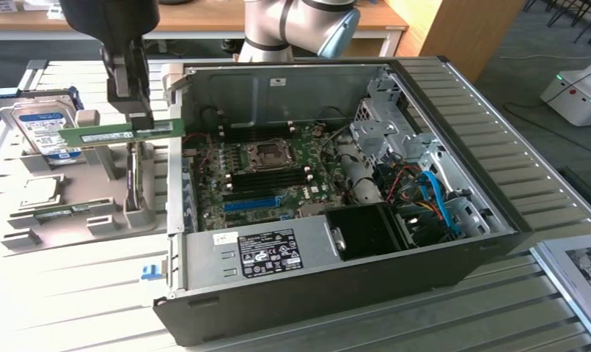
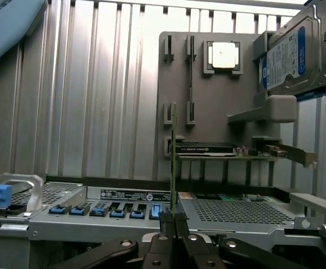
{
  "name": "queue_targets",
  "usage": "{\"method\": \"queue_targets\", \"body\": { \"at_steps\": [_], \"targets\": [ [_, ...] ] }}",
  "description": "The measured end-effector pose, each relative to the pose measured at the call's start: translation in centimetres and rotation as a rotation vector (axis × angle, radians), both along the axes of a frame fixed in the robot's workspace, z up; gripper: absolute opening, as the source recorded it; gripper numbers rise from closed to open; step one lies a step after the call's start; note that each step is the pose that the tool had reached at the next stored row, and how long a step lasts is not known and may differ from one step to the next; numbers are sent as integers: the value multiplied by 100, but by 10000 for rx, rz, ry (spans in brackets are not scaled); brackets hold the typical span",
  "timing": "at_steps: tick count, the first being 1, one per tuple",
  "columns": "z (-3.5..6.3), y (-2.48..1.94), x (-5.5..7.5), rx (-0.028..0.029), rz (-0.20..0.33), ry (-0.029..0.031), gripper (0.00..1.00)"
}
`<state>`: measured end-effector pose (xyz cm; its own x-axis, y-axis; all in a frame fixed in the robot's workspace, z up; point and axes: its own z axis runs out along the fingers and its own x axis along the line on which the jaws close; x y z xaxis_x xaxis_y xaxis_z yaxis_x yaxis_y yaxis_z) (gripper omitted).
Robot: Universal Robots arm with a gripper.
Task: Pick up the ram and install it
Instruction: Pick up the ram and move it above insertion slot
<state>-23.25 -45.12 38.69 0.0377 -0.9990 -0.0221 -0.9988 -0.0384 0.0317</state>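
Currently: ram held level in the air, just outside the open computer case.
The ram (image 1: 129, 135) (image 2: 174, 157) has its long axis horizontal, one end toward the computer case (image 1: 374, 290), above the grey holder (image 1: 81, 176) on the surface. The fingers (image 1: 141, 110) (image 2: 182, 224) are nearly together, clamped on its edge near mid-length. It is a thin green board with a pale sticker, seen edge-on from the wrist.

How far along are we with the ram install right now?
Pickup looks done: the ram is clamped in the hand, in the air above the grey holder. In hand: the carry, with the ram outside the open case, on the exterior view's left of it. Left: the install itself; the ram is not yet seated on the motherboard.
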Motion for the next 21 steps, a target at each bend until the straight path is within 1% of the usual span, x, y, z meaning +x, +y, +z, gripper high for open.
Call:
{"method": "queue_targets", "body": {
  "at_steps": [8,21],
  "targets": [
    [1,0,100,-1,-1,2,12],
    [0,0,302,0,-1,3,12]
  ]
}}
